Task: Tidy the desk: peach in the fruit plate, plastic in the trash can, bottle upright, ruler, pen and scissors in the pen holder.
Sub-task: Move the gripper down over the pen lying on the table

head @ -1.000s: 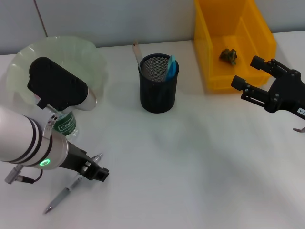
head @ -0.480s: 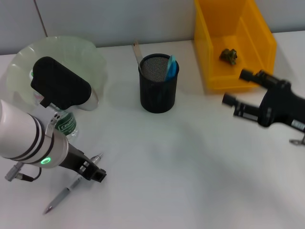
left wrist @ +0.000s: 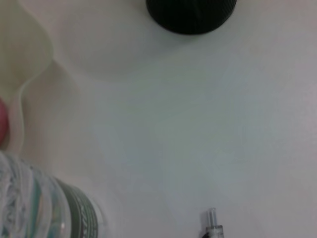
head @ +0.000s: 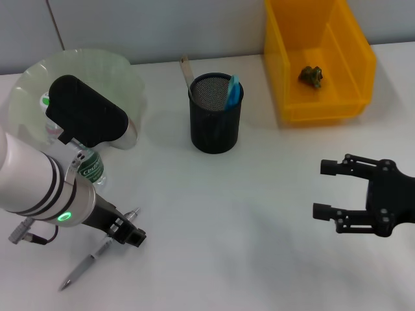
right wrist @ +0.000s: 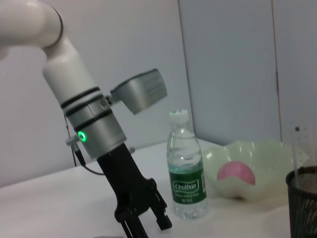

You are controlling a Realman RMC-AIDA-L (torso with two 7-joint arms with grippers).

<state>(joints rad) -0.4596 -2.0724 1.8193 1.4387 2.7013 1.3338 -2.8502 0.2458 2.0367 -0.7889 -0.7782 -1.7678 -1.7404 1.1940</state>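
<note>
– How did the desk [head: 259, 194] stand at that moment, biggest things first?

– The trash can [head: 279, 65] sat at the far right, the plate [head: 32, 84] at the far left, and the holder [head: 215, 126] between them. The bottle [right wrist: 187, 178] stood upright just beside the plate's near edge.

– And the arms?

– The right gripper [head: 323, 189] hung over bare desk on the right, well apart from everything, its jaws spread wide and holding nothing. The left gripper [head: 130, 234] was down at the desk's near left, right at the pen. Whether it had closed on the pen I could not tell.

– What about the small things?

– The scissors [head: 232, 92] and the ruler [head: 187, 70] stood in the holder. The pen [head: 87, 264] lay flat on the desk, slanting away from the left gripper towards the near edge. The peach [right wrist: 236, 174] lay in the plate, and the plastic [head: 311, 76] was a crumpled lump on the trash can's floor.

– So which step was in hand?

– By my reading, the last one, the pen. Everything else looked to be in its place already.

– And what did the next move call for?

– A firm hold on a thin, round shaft that could roll or slip. After that, a lift clear of the desk, a carry past the bottle without knocking it, and a tilt towards upright so the pen would drop into the holder's mouth beside the scissors
</note>
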